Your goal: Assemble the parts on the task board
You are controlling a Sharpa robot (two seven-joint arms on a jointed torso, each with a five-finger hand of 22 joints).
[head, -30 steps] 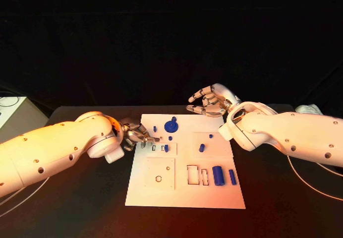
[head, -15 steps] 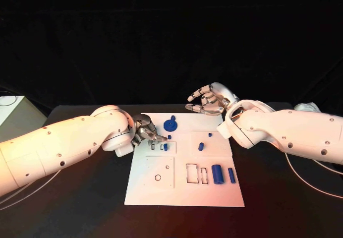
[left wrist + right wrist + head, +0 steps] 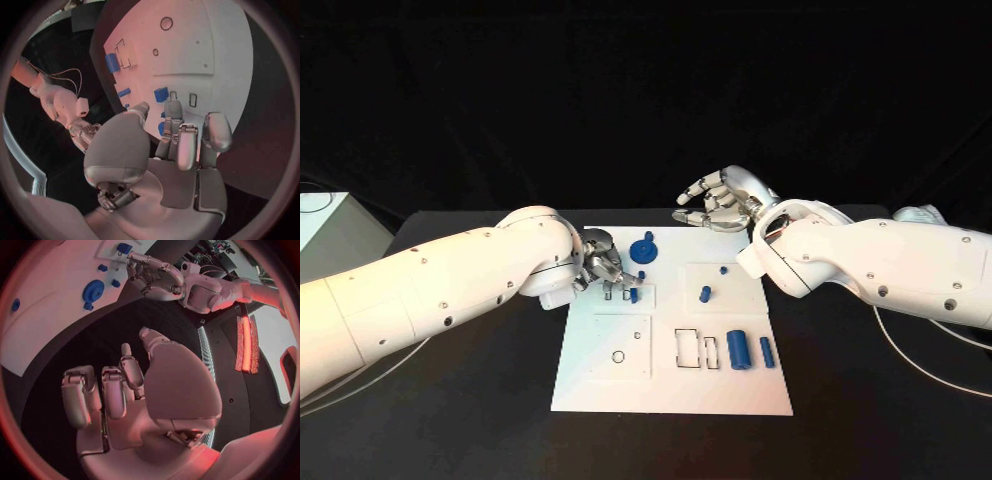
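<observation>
Under left hand point(image 3: 600, 268), small blue part point(image 3: 633, 294), on task board point(image 3: 675, 385)

Two bulky white arms point(image 3: 430, 285) dotted with dark screws (thin pale cables, apparently, trailing beneath), silver jointed robot hands point(image 3: 599, 262)

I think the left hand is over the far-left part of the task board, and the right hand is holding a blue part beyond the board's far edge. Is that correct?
Not quite. The right hand holds nothing: in the head view and the right wrist view its fingers are apart and empty. It does hover beyond the far edge of the task board, and the left hand is over the far-left part.
</observation>
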